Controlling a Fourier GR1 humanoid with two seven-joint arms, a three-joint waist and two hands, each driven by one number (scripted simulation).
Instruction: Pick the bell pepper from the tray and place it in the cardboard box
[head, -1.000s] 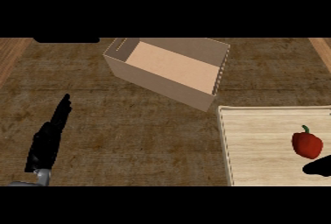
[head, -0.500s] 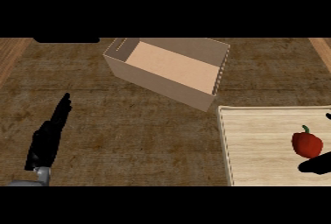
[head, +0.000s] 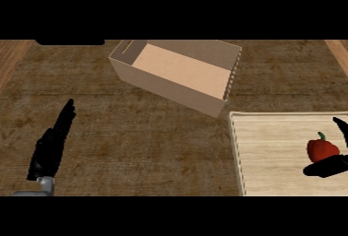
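Evidently readying a grasp, the right hand (head: pixel 327 167) brackets the bell pepper (head: pixel 321 148) on the tray (head: pixel 272 138), fingers apart; the left hand (head: pixel 51 147) rests straight-fingered, away from the open cardboard box (head: pixel 163 90).

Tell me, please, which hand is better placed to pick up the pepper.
The right hand. It is close beside the pepper on the tray. The left hand is far off at the left, over the counter.
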